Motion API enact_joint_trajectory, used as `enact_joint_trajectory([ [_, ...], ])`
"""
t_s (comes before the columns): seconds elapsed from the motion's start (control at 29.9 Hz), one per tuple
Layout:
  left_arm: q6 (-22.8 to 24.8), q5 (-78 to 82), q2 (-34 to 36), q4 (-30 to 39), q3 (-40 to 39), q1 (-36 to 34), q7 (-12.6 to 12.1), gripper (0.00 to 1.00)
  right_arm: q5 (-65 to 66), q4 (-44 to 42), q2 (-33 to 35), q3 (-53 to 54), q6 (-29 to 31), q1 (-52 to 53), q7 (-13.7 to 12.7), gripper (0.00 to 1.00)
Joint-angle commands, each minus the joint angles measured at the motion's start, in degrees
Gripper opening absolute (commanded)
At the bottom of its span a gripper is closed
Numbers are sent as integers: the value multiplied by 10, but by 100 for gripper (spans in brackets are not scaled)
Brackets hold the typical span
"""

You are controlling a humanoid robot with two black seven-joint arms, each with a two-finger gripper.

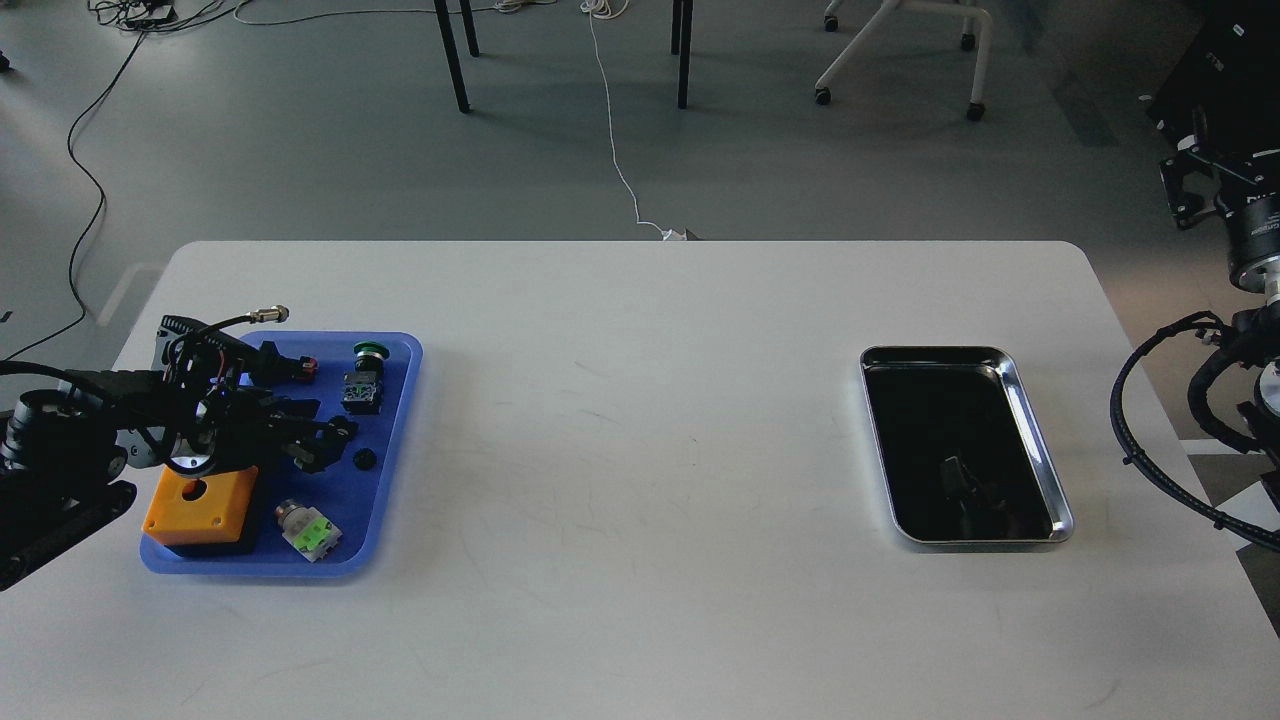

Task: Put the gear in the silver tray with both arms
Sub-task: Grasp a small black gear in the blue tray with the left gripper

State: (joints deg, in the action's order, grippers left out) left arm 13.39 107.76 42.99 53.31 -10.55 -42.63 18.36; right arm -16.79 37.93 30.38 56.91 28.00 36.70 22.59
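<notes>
The gear (366, 458) is a small black round part on the blue plastic tray (395, 440) at the table's left. My left gripper (326, 446) reaches over that tray from the left. Its fingers are spread apart and hold nothing, with the tips just left of the gear. The silver tray (1043, 455) lies at the table's right, and its dark bottom shows only a reflection. My right arm (1240, 210) hangs beyond the table's right edge, and its gripper is dark and indistinct.
The blue tray also holds an orange box (200, 505), a green-and-white switch (310, 528), a green push button (368, 352) and a black-and-red connector (295, 368). The white table (640, 420) spans the view. Chair and table legs stand on the floor behind.
</notes>
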Motion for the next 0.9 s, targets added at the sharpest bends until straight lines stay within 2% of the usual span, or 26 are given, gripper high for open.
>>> enact_joint_trajectory([
  [0.0,0,-2,-5,-2,0,0,1,52,0,-2,0,0,0,3,0,99],
  [0.3,2,-11,-6,-3,0,1,0,52,0,-6,4,5,0,7,0,99],
  [0.4,2,-11,-7,-7,0,1,1,44,0,-6,4,11,0,7,0,99],
  [0.87,3,-9,-6,-7,1,4,5,26,0,-10,4,12,0,7,0,99],
])
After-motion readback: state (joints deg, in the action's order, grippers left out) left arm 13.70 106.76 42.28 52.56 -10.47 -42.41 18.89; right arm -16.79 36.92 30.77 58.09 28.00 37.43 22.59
